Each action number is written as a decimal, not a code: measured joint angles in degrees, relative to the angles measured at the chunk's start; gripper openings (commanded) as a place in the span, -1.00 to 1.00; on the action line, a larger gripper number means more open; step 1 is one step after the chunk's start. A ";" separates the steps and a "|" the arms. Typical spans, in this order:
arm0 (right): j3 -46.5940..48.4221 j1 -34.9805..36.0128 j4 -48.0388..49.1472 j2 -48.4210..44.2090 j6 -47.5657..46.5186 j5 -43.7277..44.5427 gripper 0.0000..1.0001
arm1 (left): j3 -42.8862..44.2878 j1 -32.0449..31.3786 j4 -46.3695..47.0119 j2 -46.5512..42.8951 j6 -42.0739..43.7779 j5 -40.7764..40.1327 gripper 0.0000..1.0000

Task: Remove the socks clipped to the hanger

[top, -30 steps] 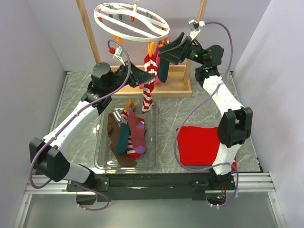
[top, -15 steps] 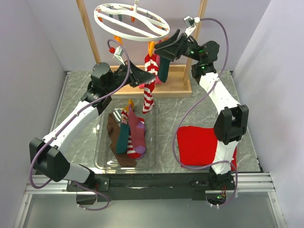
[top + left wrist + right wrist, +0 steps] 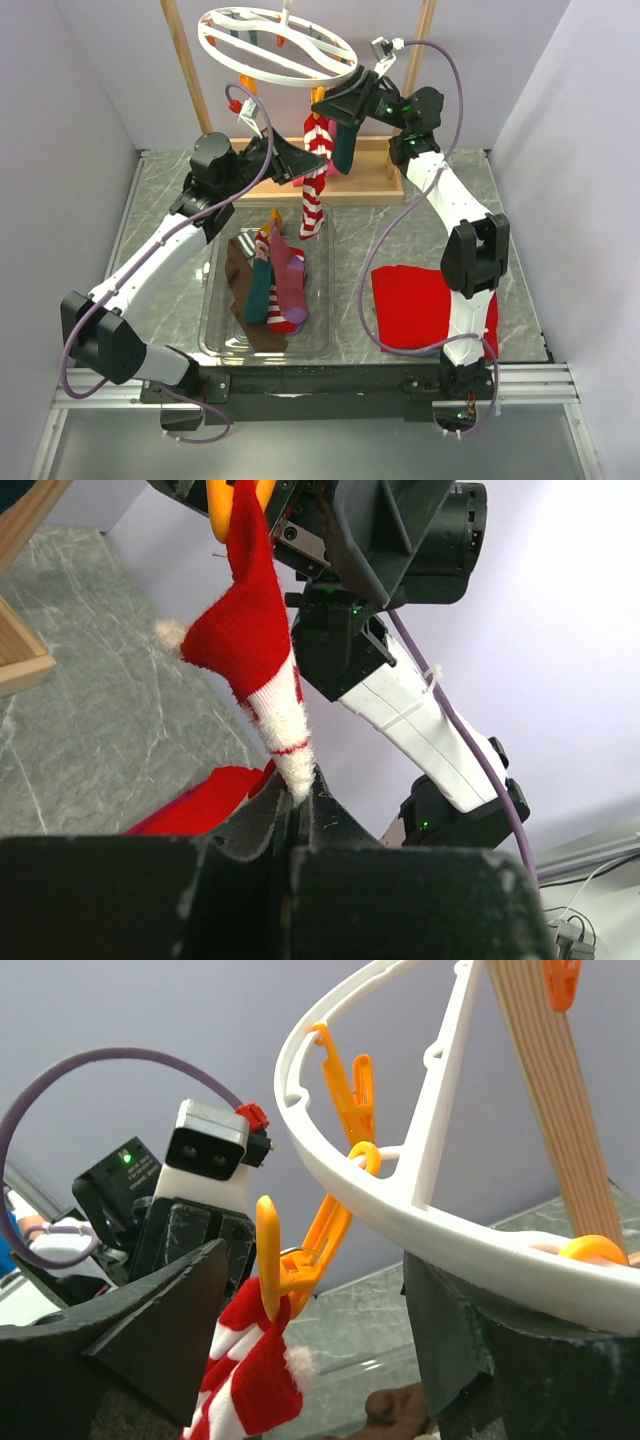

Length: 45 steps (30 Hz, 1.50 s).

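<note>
One striped sock (image 3: 255, 650), middle held inside closed left hand (image 3: 296, 792).

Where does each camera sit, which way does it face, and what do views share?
Top external: above and behind the bases, looking down on table and tray; left arm and right arm show whole.
Left wrist: on the left arm, looks along the left end effector, shut on the striped sock; right arm behind.
Right wrist: looks across past the open right end effector at the hanger and orange clip.
Shared: all three show the striped sock.
</note>
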 measured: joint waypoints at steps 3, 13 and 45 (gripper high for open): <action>1.16 0.13 0.15 0.63 1.25 0.20 0.48 | -0.17 0.00 0.37 -0.26 -0.20 0.04 -0.98; 3.23 0.76 1.22 0.66 3.69 1.03 0.19 | -0.87 0.00 0.98 -1.33 -1.05 0.66 -0.98; -16.31 4.02 -30.03 -16.61 -21.75 16.74 0.50 | -26.10 -0.39 -18.21 -20.59 13.42 -11.74 -0.98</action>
